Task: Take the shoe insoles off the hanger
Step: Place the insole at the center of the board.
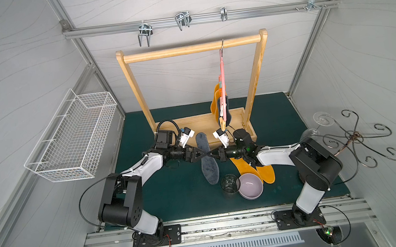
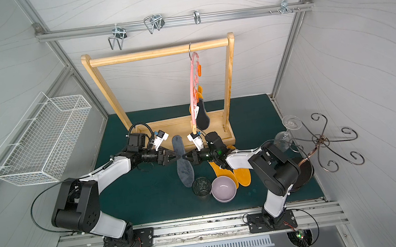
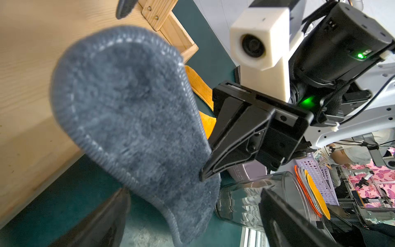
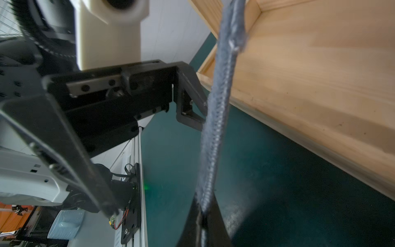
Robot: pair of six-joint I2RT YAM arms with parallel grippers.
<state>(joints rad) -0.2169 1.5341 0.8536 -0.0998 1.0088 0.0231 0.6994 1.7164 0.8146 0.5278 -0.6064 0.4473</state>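
In both top views, grey insole [image 1: 208, 164] [image 2: 185, 172]: it runs long-ways from the wooden rack [image 1: 191, 49] toward the front of the counter [image 1: 175, 200], right between the two arms.
In both top views, grippers: the left gripper [image 1: 206, 153] [image 2: 178, 156] is spread wide at one long side of it. The right gripper [image 1: 215, 153] [image 2: 186, 156] is pinched tight on the other long side.
In both top views, hanger [image 1: 222, 75] [image 2: 191, 89]: it hangs from the rack's bar, just behind the right gripper, with clipped insoles [image 1: 215, 101] on it. Two orange insoles [image 1: 266, 173] lie on the counter under the right arm.
Left wrist view, right gripper [image 3: 204, 173]: its tips bite the grey insole's [image 3: 128, 111] stitched edge, about halfway along.
Right wrist view, left gripper [image 4: 156, 169]: its jaws are far apart. One finger is close to the grey insole's [image 4: 218, 107] thin edge – I cannot tell if it touches – and the other is well away.
Next move: only the right arm holds the insole, so I think it lays it down by the orange ones. The left arm is free, and the hanger is back and across from it.
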